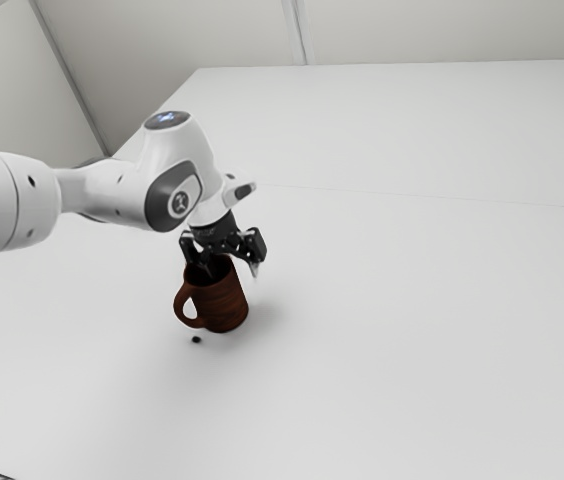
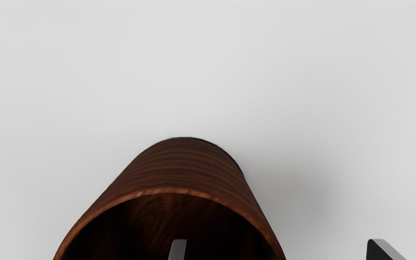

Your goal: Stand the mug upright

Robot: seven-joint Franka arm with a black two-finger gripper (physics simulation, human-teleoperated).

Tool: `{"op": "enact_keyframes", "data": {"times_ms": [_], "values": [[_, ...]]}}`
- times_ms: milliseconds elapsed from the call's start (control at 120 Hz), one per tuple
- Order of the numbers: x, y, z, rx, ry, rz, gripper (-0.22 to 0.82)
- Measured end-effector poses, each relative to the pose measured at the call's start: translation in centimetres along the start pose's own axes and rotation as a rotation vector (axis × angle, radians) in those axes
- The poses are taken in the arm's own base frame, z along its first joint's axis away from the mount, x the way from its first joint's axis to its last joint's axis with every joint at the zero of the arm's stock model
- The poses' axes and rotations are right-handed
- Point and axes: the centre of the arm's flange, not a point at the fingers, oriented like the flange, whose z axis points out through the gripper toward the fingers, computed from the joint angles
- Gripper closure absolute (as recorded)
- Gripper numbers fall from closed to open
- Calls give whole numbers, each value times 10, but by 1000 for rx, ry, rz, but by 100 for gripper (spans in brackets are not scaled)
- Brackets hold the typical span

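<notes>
The brown wood-grained mug [image 1: 224, 303] stands on its base on the white table, mouth up, its handle toward the exterior view's left. I cannot tell whether it leans slightly. Right above it is my gripper [image 1: 232, 270], fingers spread wide. In the wrist view the mug [image 2: 182, 169] shows its rim and dark inside; one finger of the gripper [image 2: 277, 246] reaches into the mouth, while the other is outside, apart from the wall. The handle is out of sight there.
A small dark speck [image 1: 196, 339] lies on the table [image 1: 412, 330] beside the mug's base. Behind stands another white surface [image 1: 392, 125], with pale walls beyond it. The arm comes in from the exterior view's left.
</notes>
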Motion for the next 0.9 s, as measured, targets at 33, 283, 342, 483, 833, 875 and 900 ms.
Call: {"op": "enact_keyframes", "data": {"times_ms": [33, 283, 342, 483, 833, 875, 900], "values": [[0, 0, -5, -4, 5, -2, 6], [-4, -2, -37, -21, 23, -8, 2], [-3, -1, -47, -24, 31, -6, 1], [8, 3, -97, -29, 77, 32, 1], [21, 7, -239, 23, 155, 191, 0], [21, 7, -249, 27, 154, 202, 0], [21, 7, -255, 31, 153, 208, 0]]}}
